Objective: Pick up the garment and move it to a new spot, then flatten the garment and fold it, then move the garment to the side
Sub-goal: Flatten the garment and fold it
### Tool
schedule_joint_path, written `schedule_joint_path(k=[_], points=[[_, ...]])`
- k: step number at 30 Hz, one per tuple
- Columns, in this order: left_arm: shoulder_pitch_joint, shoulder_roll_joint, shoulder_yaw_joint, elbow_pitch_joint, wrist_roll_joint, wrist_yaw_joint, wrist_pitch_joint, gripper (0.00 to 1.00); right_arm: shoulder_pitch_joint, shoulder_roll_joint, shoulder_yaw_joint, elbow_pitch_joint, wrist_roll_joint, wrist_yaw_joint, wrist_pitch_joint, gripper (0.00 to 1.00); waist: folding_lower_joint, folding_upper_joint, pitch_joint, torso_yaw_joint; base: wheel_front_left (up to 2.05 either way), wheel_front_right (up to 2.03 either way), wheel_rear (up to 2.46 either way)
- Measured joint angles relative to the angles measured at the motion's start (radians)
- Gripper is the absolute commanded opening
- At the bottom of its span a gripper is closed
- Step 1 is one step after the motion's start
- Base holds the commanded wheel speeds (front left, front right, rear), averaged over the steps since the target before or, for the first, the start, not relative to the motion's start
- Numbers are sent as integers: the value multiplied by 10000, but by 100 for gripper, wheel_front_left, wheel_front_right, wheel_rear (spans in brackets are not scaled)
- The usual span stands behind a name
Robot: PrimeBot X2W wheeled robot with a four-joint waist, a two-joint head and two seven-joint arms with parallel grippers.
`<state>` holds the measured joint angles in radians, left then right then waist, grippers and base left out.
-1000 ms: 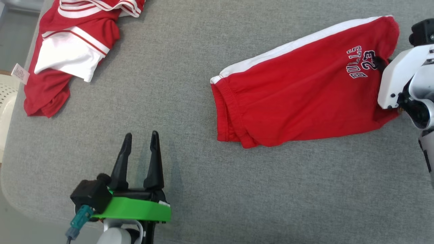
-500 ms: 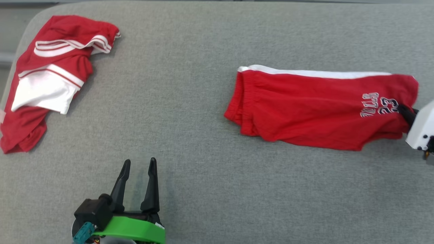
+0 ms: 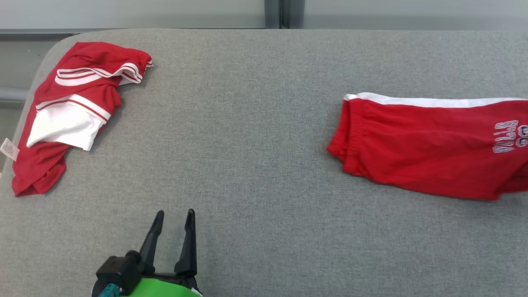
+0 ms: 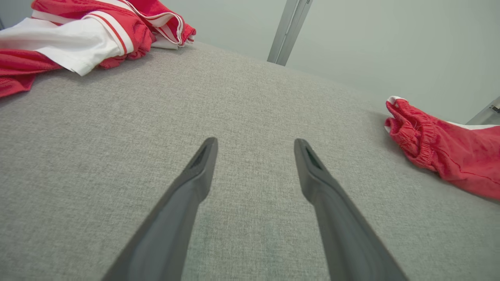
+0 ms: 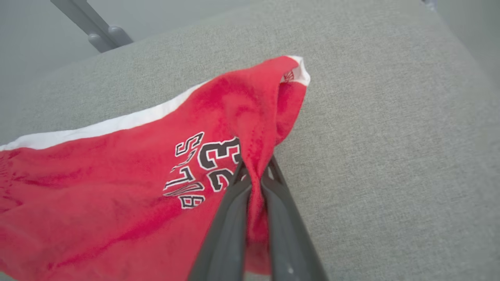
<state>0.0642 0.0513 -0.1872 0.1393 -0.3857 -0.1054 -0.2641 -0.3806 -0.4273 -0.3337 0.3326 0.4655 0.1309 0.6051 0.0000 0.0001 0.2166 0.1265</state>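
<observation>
1. Grey fabric-covered table [image 3: 255,123], with a pale wall and a metal post [image 3: 273,13] behind it at 12 o'clock.
2. Right gripper [image 5: 256,167]: fingers pressed together on a bunched fold of the red shorts [image 5: 117,187]. The pinch is at the leg-hem end, just beside the "BULLS 23" print [image 5: 203,168]. The cloth rises in a ridge from between the fingers.
3. Outward from that grip, seen from the head: the shorts [image 3: 429,148] lie stretched across the table at 3 o'clock. The print end runs off the right edge of the view. The elastic waistband [image 3: 350,140] points toward 9 o'clock. A white side stripe [image 3: 433,101] runs along the far edge, on the 12 o'clock side.
4. Left gripper [image 3: 175,213] at 7 o'clock: fingers apart, tips pointing to 12, bare grey surface showing between them. It is well apart from the shorts. The tips are clear of the table.
5. Red-and-white jersey [image 3: 66,119]: crumpled at 10 o'clock by the rounded table corner, with a white tag [image 3: 8,149] at its left edge. It is well apart from the shorts.
</observation>
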Motion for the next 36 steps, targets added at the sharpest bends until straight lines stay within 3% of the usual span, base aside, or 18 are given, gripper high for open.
schedule_joint_path(k=[4,7,12,21,29,31,32,33,36], points=[[90,-6,-236,42,-123,104,0,100,-303,-79,105,-863,-203,-4,688,0,0,0,-192,118,0,0,0],[131,-10,-437,29,-359,293,0,100,-332,725,1085,-2059,-217,-4,1689,0,0,0,-384,226,0,0,0],[116,-17,-732,81,-464,353,0,100,-341,1825,2293,-2560,-504,-4,2217,0,0,0,-410,369,0,0,0],[-269,-15,-838,640,-447,209,0,100,-1042,3296,2880,-959,-1528,-4,1195,0,0,0,-248,778,0,0,0],[-289,-15,-924,897,-598,178,0,100,-1561,3666,3010,451,-1801,-4,228,0,0,0,-395,966,0,0,0],[-276,-15,-1009,941,-629,176,0,100,-1624,3718,2993,746,-1885,-4,-42,25,0,0,-436,955,0,0,0],[-264,-15,-1060,957,-665,174,0,100,-1670,3724,3032,903,-1912,-4,-201,73,0,0,-451,937,0,0,0],[-259,-15,-1112,982,-713,174,0,100,-1713,3737,3081,1047,-1912,-4,-391,100,0,0,-467,916,0,0,0],[-251,-17,-1241,1053,-738,173,0,100,-1755,3747,3394,1258,-1896,-4,-897,100,0,0,-537,871,0,0,0]])
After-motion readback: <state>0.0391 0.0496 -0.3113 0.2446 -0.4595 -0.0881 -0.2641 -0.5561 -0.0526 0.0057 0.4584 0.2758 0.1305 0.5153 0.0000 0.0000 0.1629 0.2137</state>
